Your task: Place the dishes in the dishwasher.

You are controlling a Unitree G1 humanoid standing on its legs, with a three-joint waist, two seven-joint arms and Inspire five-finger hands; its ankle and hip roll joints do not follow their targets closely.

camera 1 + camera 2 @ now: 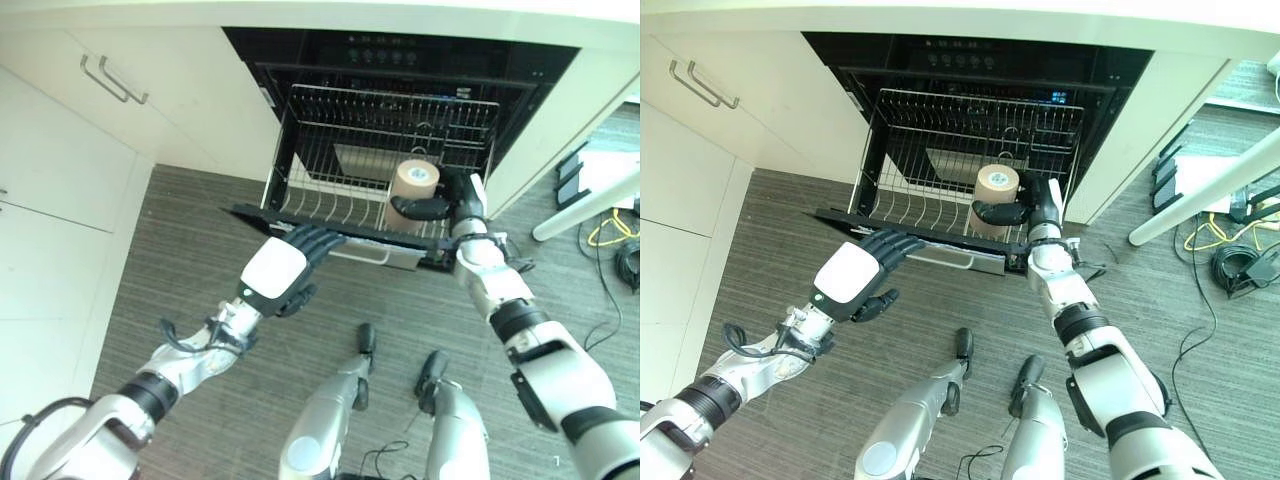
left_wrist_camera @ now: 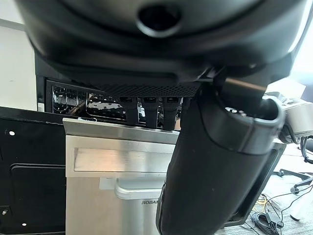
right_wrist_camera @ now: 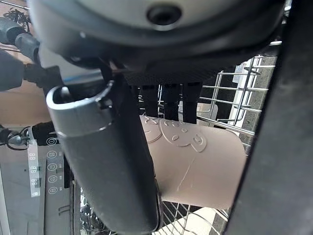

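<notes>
The dishwasher stands open with its drawer pulled out and the wire rack [image 1: 330, 195] in it. A tan cup [image 1: 415, 180] stands upright at the rack's right front. My right hand [image 1: 462, 205] is opening around it, thumb across its front and fingers over its far side; the right wrist view shows the cup [image 3: 195, 161] pressed against the fingers. My left hand [image 1: 275, 270] is open, its straight fingers lying on the drawer's front edge left of the cup. The left wrist view shows those fingers [image 2: 149, 110] over the steel panel [image 2: 98, 161].
White cabinets with bar handles [image 1: 113, 80] line the left side. A white pole [image 1: 590, 205] and a tangle of cables [image 1: 610, 235] lie on the floor at the right. Grey wood-grain floor [image 1: 200, 260] spreads before the dishwasher.
</notes>
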